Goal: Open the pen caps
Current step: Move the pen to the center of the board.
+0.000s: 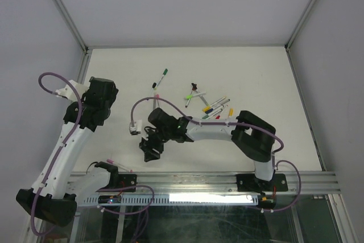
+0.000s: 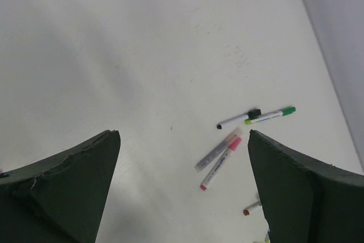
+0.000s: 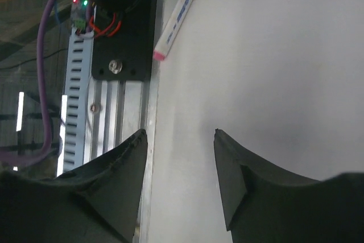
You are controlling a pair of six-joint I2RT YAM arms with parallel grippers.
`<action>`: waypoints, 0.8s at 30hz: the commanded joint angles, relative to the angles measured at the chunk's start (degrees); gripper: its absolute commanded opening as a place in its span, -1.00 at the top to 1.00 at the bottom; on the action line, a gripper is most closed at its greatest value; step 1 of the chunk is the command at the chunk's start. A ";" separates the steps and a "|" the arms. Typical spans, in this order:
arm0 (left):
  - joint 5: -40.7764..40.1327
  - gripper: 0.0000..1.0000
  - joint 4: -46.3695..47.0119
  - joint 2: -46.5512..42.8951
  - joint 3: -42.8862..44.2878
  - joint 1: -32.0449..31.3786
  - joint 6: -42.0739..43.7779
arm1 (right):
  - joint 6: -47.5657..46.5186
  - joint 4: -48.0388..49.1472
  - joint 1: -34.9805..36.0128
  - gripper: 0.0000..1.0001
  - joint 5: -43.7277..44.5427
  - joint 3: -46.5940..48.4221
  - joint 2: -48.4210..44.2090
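Several pens lie scattered on the white table, with a cluster [image 1: 215, 108] right of the middle and a green-ended pen [image 1: 162, 77] further back. In the left wrist view I see a green-capped pen [image 2: 271, 116], a black-tipped pen [image 2: 234, 121] with a small black cap [image 2: 254, 111] beside it, a grey pen [image 2: 218, 149] and a pink-capped pen [image 2: 221, 162]. My left gripper [image 2: 182, 135] is open, empty and high above the table; it also shows in the top view [image 1: 98, 102]. My right gripper [image 3: 179, 132] is open and empty low over the near edge [image 1: 151, 151]. A pink-ended pen [image 3: 179, 14] lies just ahead of it.
The metal rail [image 1: 199, 183] with the arm bases and cables runs along the near edge, close to my right gripper's left finger [image 3: 122, 157]. Grey walls [image 1: 335, 55] enclose the table on three sides.
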 commanded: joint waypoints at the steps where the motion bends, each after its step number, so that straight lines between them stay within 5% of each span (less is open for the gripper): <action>1: 0.87 -0.98 1.45 -4.83 3.33 0.46 4.59 | 10.94 -1.74 5.01 -0.10 16.21 11.29 8.19; 10: 3.91 -0.98 0.59 -11.80 2.46 0.48 5.07 | 13.89 -9.41 11.70 -0.17 26.03 23.55 16.63; 24: 4.62 -0.98 -0.54 -14.05 2.16 0.47 4.82 | 16.89 -14.35 13.75 -0.06 25.00 30.48 22.58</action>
